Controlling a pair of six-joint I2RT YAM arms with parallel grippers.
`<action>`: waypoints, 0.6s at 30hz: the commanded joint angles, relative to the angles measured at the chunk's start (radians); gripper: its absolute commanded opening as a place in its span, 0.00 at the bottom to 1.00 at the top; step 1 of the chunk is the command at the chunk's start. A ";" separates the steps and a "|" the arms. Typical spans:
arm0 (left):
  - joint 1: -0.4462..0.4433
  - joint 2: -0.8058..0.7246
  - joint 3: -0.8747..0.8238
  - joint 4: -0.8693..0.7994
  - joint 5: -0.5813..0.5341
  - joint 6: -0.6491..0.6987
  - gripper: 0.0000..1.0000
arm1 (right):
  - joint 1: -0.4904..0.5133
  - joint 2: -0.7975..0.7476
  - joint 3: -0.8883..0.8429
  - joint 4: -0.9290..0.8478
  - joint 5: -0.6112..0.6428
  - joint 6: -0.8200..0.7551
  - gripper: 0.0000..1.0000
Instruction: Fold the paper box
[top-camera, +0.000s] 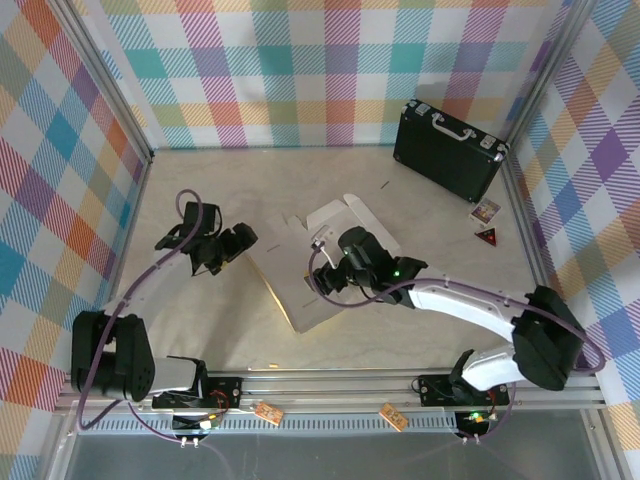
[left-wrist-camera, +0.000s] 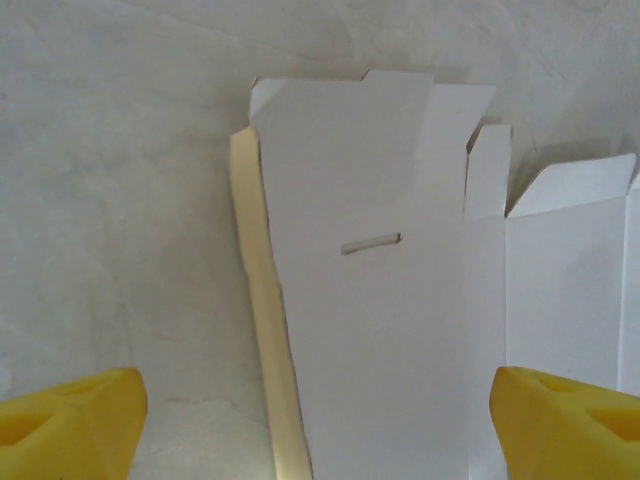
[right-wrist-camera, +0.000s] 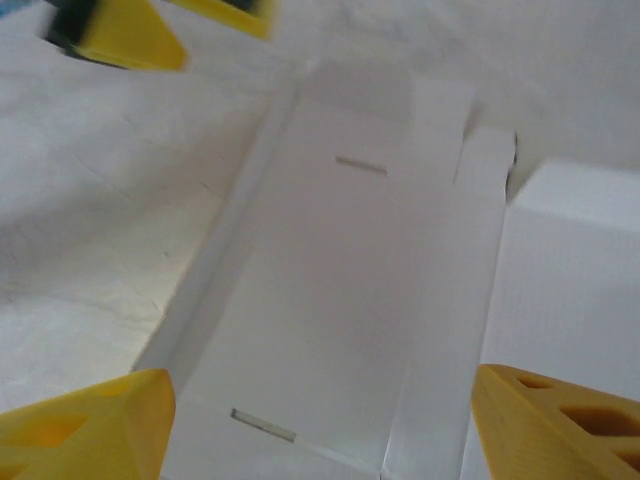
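Two robot arms, the left arm and the right arm, reach in from the near edge of a pale surface toward one paper box. The box lies unfolded and white side up at the middle of the surface, between them. Both sets of jaws stand open and grip nothing. The left wrist view shows two yellow fingers spread to either side of the sheet. The right wrist view shows that arm's own pair of fingers set wide apart above the white card.

In the overhead view the left jaws sit near the box's left edge and the right jaws hang over its right half; whether they touch it cannot be told. One narrow slot is cut in the panel seen from the left wrist (two slots, one far and one near, show from the right). One long flap is turned up along that panel's left side.

One black case with a metal handle stands by the back right corner, well apart from the box. Two small items lie in front of it: one card and one red triangle.
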 joint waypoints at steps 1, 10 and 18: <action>0.000 -0.066 -0.059 0.004 0.076 0.013 0.87 | 0.008 0.117 0.080 -0.106 -0.067 0.119 0.76; -0.037 -0.113 -0.158 0.051 0.120 -0.004 0.85 | 0.010 0.365 0.206 -0.124 -0.194 0.214 0.66; -0.067 -0.016 -0.203 0.129 0.117 -0.028 0.75 | 0.068 0.473 0.230 -0.035 -0.340 0.222 0.45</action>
